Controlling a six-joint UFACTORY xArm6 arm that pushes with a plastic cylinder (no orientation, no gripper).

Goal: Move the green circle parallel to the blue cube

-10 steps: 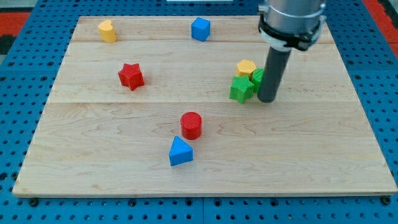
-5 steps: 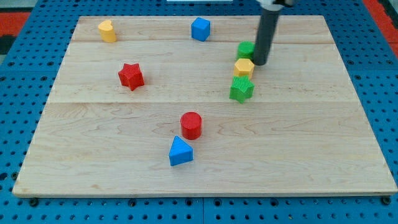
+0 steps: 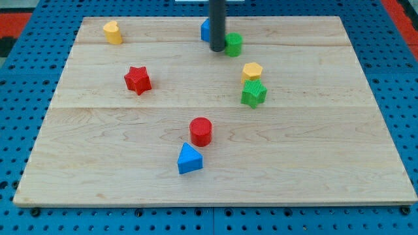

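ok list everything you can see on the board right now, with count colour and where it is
green circle: 1, green, near the view's top, just right of my tip
blue cube: 1, blue, view's top, partly hidden behind the rod
yellow block: 1, yellow, top left
red star: 1, red, left of centre
yellow hexagon: 1, yellow, right of centre
green star: 1, green, directly below the hexagon
red cylinder: 1, red, centre bottom
blue triangle: 1, blue, below the cylinder
wooden board: 1, light wood
my tip: 1, dark, between cube and circle

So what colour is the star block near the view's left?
Red star, clearest in the camera view.
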